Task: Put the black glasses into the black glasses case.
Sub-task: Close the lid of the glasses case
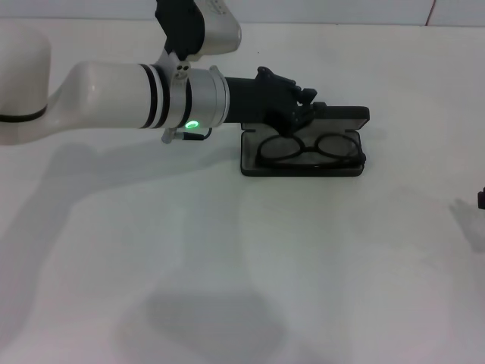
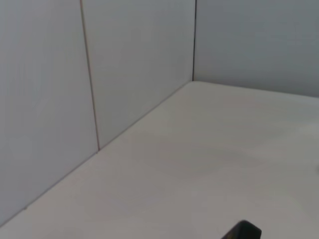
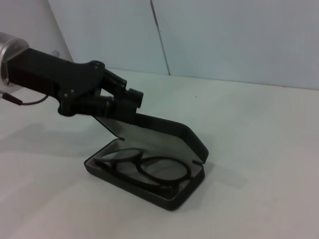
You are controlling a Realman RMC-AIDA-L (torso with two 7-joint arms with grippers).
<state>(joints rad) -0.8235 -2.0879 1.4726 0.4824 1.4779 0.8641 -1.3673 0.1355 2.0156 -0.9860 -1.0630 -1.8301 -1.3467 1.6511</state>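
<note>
The black glasses (image 1: 309, 147) lie folded inside the open black glasses case (image 1: 250, 165), lenses side by side; the right wrist view shows these glasses (image 3: 140, 165) in the grey-lined tray of the case (image 3: 130, 187). The lid (image 3: 159, 133) stands open at the back of the tray. My left gripper (image 1: 312, 106) reaches in from the left and sits against the lid's outer face near its hinge-side end, fingers (image 3: 133, 97) partly open with nothing between them. My right gripper (image 1: 482, 199) shows only as a dark sliver at the table's right edge.
The white tabletop (image 1: 250, 258) stretches wide in front of the case. Pale wall panels (image 2: 134, 59) bound the table at the back. My left forearm (image 1: 114, 95) spans the table's rear left.
</note>
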